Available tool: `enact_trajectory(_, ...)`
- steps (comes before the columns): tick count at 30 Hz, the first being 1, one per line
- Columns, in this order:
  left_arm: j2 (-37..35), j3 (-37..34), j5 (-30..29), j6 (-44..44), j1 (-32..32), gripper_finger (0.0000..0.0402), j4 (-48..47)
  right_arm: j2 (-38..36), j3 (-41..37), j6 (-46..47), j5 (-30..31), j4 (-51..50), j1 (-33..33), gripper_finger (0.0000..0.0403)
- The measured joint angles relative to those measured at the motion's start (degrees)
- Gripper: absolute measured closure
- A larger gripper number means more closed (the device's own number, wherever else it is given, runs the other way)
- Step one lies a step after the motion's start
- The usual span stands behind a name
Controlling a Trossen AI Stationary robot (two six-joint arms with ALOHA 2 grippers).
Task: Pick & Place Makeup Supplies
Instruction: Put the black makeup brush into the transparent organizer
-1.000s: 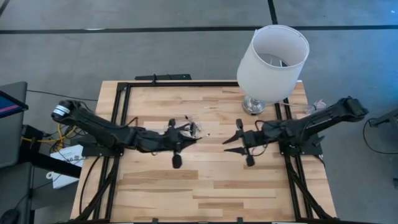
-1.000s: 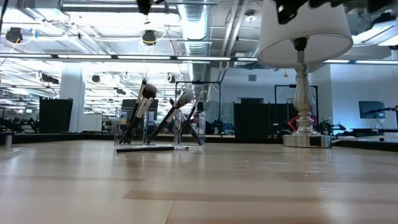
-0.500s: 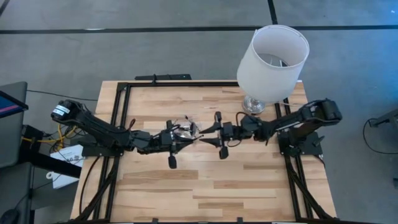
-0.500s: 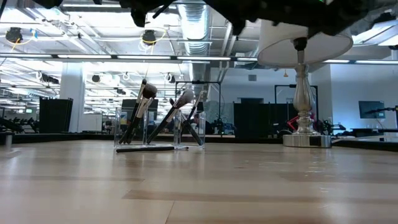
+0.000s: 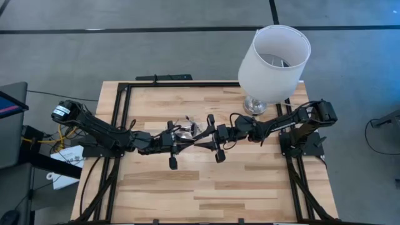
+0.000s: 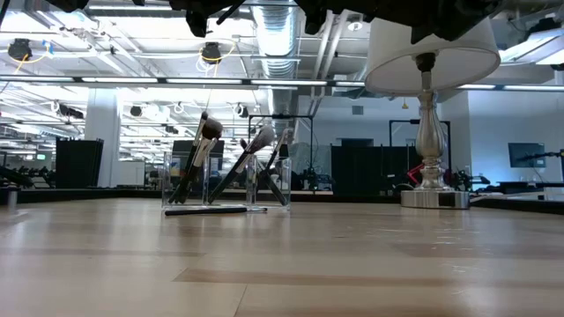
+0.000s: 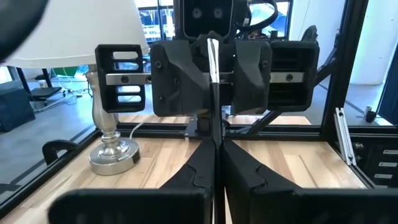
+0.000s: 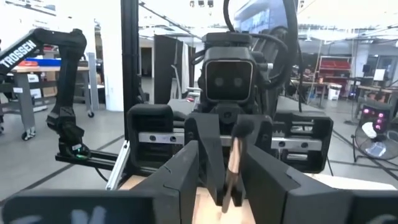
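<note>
Makeup brush (image 7: 212, 74) in transfer: my left gripper (image 7: 213, 146) has its fingers closed on the thin handle, holding it upright above the middle of the tabletop (image 6: 282, 264). The right gripper (image 8: 221, 155) faces it nose to nose, with its fingers about a quarter open on either side of the brush and not yet gripping it. I judge this a hand-over. The next move calls for the right fingers to close on the handle before the left fingers let go.

Farther back, one loose brush (image 6: 207, 210) lies just in front of the clear holder (image 6: 226, 180), which has the other brushes leaning in it. The lamp (image 6: 430, 132) stands beyond, on the right arm's side. Open tabletop lies nearer; the holder sits well below and just behind the fingertips.
</note>
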Motion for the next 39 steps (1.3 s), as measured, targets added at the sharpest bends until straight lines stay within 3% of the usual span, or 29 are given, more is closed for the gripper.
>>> enact_trajectory(10, 0.0, 0.0, 0.4, 0.1, 0.0, 0.0387, -0.1, 0.0, 0.0, -0.1, 0.4, -0.5, 0.3, 0.0390)
enact_trajectory(20, 0.0, -1.2, 0.2, -0.3, 0.0, 0.0358, -0.1, 0.0, 0.0, 1.5, 0.9, -1.0, 0.3, 0.0395)
enact_trajectory(24, 0.0, -1.2, -2.5, -0.3, 0.0, 0.0339, -0.4, -2.4, 0.4, 2.9, 4.2, -7.2, 0.4, 0.0394)
enact_trajectory(31, 0.0, -1.3, -12.2, -0.4, 0.1, 0.0310, -1.5, -10.8, 5.5, 0.0, 16.8, -29.0, 0.4, 0.0396)
enact_trajectory(35, 0.0, -1.3, -12.3, -0.4, 0.1, 0.0307, -1.5, -8.5, 8.3, -1.0, 27.1, -38.8, -1.7, 0.0395)
enact_trajectory(39, 0.0, -1.3, -12.3, -0.7, 0.1, 0.0309, -1.6, -3.3, 8.7, 1.0, 26.3, -39.3, -5.2, 0.0395)
